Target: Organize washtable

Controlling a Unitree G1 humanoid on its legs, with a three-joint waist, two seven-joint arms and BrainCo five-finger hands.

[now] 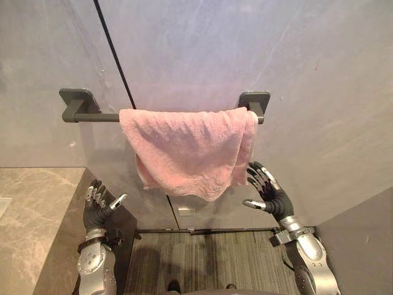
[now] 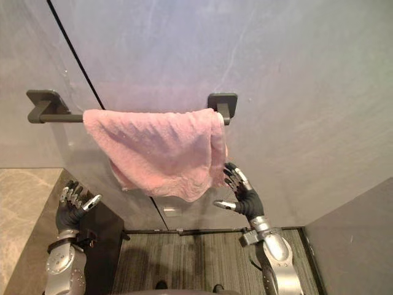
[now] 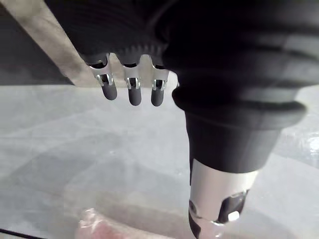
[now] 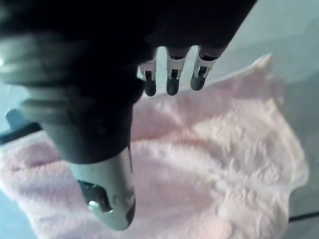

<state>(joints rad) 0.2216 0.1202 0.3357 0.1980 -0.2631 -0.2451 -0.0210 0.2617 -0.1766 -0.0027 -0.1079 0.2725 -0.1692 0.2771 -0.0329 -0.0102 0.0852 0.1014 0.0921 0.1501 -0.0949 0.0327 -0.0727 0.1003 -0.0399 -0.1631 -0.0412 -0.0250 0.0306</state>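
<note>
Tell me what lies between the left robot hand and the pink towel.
Nothing stands there: in the left eye view, a stretch of bare grey wall separates the open left robot hand from the pink terry towel.

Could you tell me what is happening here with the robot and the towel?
A pink terry towel hangs unevenly over a dark grey wall-mounted towel bar. The robot's right hand is raised and open close beside the towel's lower right edge, gripping nothing. Its left hand is open too, lower down and apart from the towel, by the edge of the beige marbled stone countertop.
</note>
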